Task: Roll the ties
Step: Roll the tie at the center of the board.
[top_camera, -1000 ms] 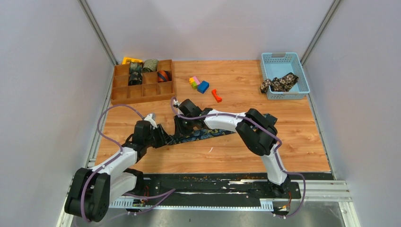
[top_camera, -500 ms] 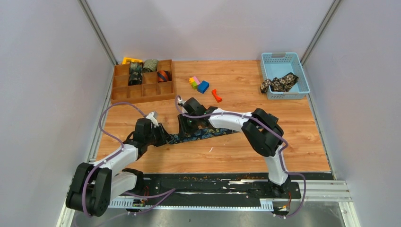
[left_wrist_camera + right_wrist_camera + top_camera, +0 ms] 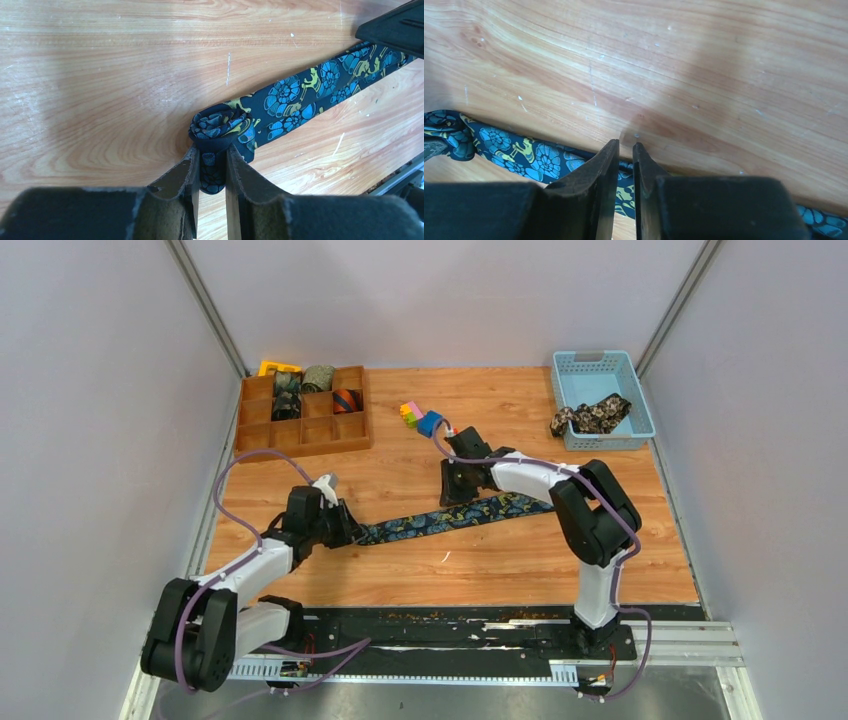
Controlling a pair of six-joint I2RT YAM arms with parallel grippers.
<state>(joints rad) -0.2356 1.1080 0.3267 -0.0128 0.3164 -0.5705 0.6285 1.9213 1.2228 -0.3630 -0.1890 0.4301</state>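
right gripper slid toward the right edge of the bench, grasp unclear | navy paisley fabric necktie pulled straight | left gripper clenched its coil, ready for rolling

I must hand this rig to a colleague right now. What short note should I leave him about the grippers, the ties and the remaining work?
Left gripper: shut on the navy paisley tie, just under its small coil.
Right gripper: jaws almost closed over the tie's flat strip; grip unclear.
Done: rolled ties sit in the wooden tray.
Left: roll the rest of the paisley tie; the floral tie lies unrolled in the blue basket.
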